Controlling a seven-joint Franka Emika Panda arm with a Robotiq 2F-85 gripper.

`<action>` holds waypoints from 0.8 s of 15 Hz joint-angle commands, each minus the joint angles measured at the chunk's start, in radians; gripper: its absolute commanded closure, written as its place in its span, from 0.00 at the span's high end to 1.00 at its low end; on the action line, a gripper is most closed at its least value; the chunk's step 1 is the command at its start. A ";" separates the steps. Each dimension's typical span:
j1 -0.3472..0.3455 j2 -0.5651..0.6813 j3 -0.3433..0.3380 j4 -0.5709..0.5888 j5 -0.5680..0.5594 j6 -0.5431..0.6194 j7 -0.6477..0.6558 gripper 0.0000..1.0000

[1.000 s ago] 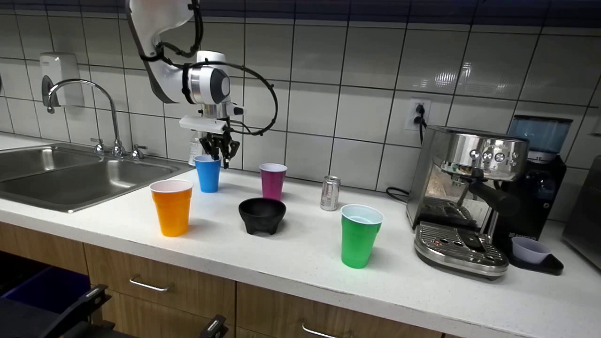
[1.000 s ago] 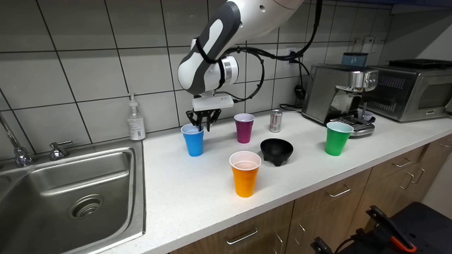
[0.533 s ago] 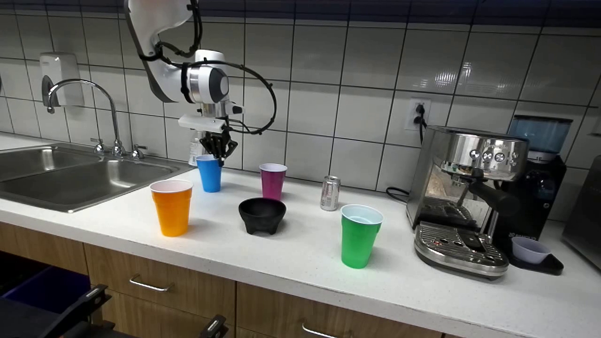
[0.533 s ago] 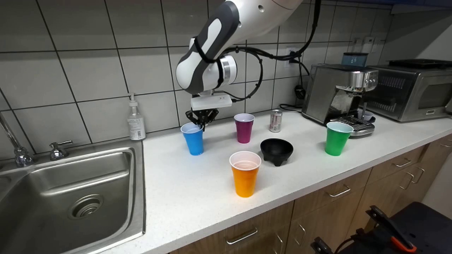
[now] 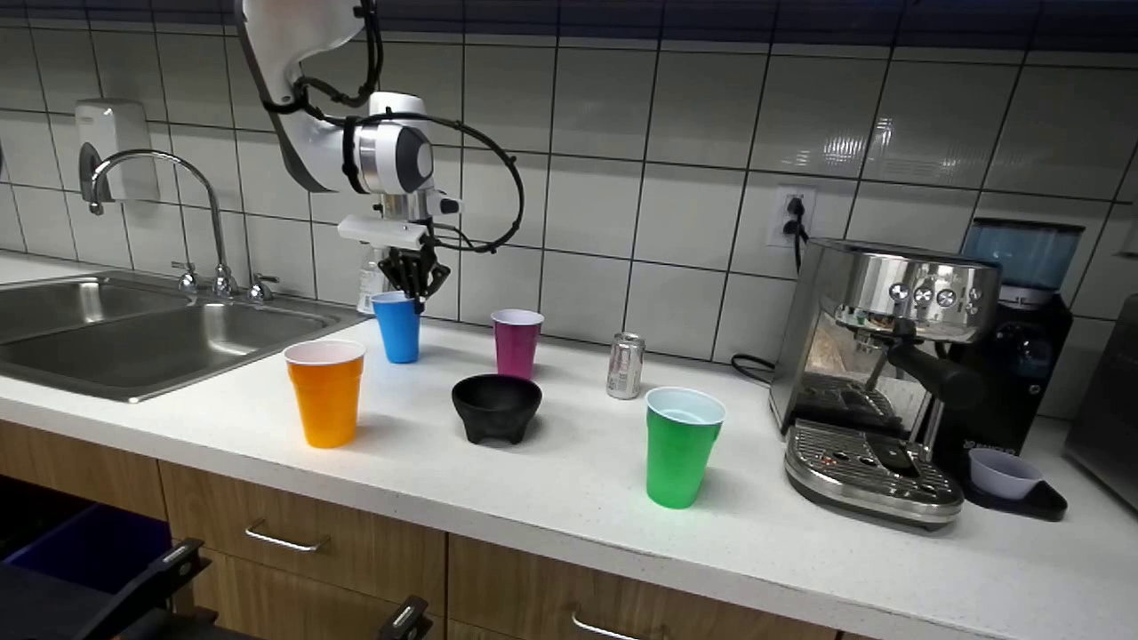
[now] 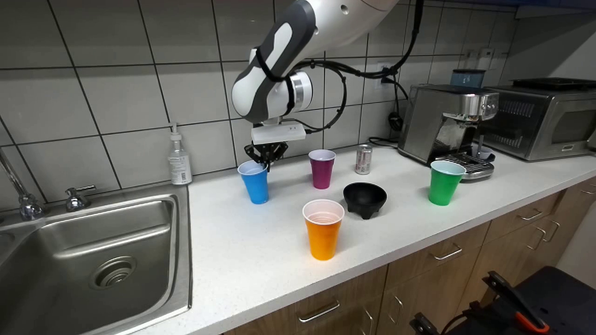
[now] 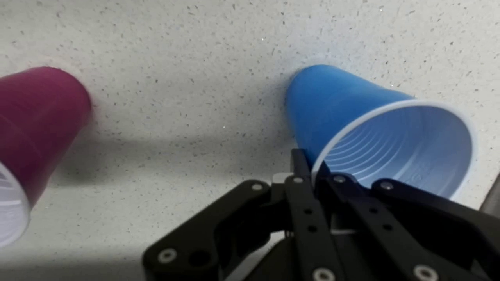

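One gripper (image 7: 313, 166), fingers clamped over the rim of one blue cup (image 6: 255, 185), the latter roughly upright between sink (image 6: 183, 242) and maroon cup (image 6: 321, 172); probable hazard: swinging or slipping loose, owing to an off-centre pinch on what seems thin, flexible plastic.

1. No word, number or brand can be read with certainty.
2. The pump bottle (image 6: 179, 160) carries a pale label (image 6: 180, 171) with lines of dark print, too small to read.
3. The silver can (image 6: 363, 160) bears printing on its side, blurred in both exterior views.
4. The boxy steel appliance (image 6: 526, 125) has a small pale badge (image 6: 567, 148) on its front, unreadable.
5. Light lettering (image 5: 989, 446) crosses the black grinder (image 5: 1022, 356) low down, too blurred to spell out.
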 commanded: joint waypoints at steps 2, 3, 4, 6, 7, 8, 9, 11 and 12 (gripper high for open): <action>-0.004 -0.071 0.002 -0.074 -0.017 0.006 0.001 0.01; -0.006 -0.084 0.004 -0.090 -0.017 0.008 -0.002 0.01; -0.007 -0.097 0.004 -0.107 -0.018 0.009 -0.005 0.01; -0.010 -0.128 0.002 -0.148 -0.024 0.025 -0.012 0.01; -0.013 -0.144 0.001 -0.169 -0.026 0.032 -0.015 0.01; -0.015 -0.158 0.000 -0.188 -0.028 0.039 -0.017 0.01; -0.018 -0.173 -0.001 -0.206 -0.031 0.043 -0.018 0.01; -0.027 -0.204 -0.001 -0.248 -0.035 0.058 -0.027 0.01; -0.032 -0.218 -0.001 -0.268 -0.038 0.068 -0.033 0.01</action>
